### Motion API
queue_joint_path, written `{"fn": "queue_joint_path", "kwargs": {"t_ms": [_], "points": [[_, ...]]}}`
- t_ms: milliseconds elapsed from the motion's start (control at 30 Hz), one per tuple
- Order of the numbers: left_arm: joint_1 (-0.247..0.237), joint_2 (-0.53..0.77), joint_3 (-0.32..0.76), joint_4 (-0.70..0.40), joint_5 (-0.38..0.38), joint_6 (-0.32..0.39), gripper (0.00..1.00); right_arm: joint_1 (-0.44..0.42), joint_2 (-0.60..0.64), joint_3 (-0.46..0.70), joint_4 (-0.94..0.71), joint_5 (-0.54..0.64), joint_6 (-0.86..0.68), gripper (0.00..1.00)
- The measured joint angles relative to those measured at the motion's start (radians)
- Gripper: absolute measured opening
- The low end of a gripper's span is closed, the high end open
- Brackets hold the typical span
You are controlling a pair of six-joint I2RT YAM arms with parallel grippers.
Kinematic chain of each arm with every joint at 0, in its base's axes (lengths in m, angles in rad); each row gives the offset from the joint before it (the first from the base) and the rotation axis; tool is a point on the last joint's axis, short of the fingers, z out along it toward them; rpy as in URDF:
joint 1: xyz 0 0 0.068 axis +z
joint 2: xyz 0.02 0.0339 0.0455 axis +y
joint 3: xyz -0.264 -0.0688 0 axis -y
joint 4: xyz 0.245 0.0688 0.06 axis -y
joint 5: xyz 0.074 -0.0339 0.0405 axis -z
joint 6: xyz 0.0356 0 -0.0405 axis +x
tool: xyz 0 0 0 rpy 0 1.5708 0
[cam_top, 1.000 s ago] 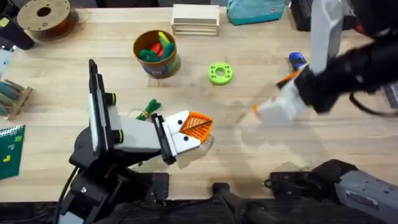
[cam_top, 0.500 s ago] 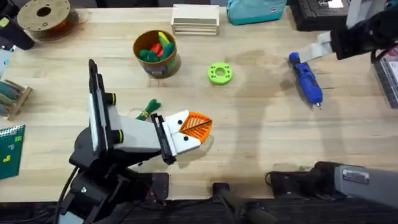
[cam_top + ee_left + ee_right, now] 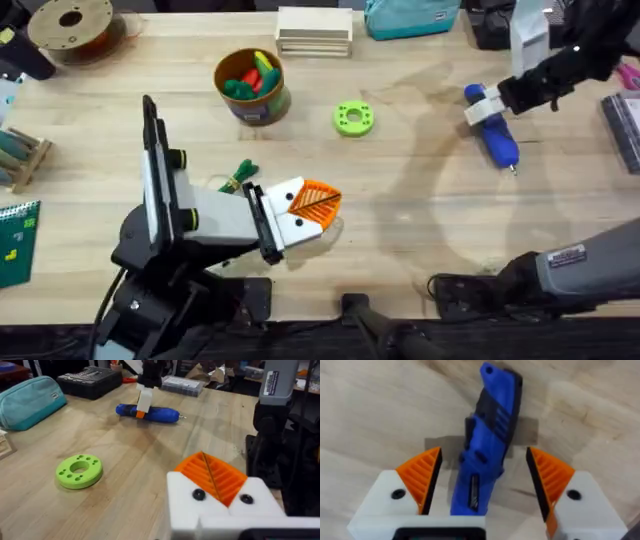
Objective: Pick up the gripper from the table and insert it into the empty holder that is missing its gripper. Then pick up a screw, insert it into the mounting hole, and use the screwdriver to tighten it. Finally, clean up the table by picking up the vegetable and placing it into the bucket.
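The screwdriver (image 3: 492, 127) lay flat on the far right of the table (image 3: 420, 230), thin tip toward the near edge. The right gripper (image 3: 487, 105) hung over its upper end with the orange pads (image 3: 420, 477) spread wide on either side of the blue body, nothing between them pressed; I couldn't say whether they touched it. Nothing blocked that tool. The holder (image 3: 353, 117) sat well to its left on bare wood, and the bucket (image 3: 251, 85) further left, with red, yellow and green toy foods inside. The vegetable (image 3: 238, 176) lay about midway between the table's front and back, just beside the left arm's white wrist. The left gripper (image 3: 318, 208) rested low by it, orange pads closed together, nothing visibly held. Around the edges stood a brown spool (image 3: 70, 25), a small wooden crate (image 3: 314, 30) and a teal pouch (image 3: 410, 17).
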State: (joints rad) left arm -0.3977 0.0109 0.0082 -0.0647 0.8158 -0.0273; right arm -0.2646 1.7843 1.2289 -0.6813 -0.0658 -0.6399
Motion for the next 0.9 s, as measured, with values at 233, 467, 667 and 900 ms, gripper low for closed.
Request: {"fn": "queue_joint_path", "kwargs": {"t_ms": [233,467,667,900], "points": [[0.0,0.0,0.0,0.0,0.0,0.0,0.006,0.0,0.042,0.0,0.068,-0.059,-0.005,0.985],[0.0,0.0,0.0,0.0,0.0,0.0,0.006,-0.001,0.076,0.0,0.077,-0.089,-0.003,0.952],[0.0,0.0,0.0,0.0,0.0,0.0,0.006,-0.001,0.077,0.0,0.09,-0.094,0.005,0.71],[0.0,0.0,0.0,0.0,0.0,0.0,0.006,0.0,0.079,0.0,0.114,-0.096,0.004,0.067]]}}
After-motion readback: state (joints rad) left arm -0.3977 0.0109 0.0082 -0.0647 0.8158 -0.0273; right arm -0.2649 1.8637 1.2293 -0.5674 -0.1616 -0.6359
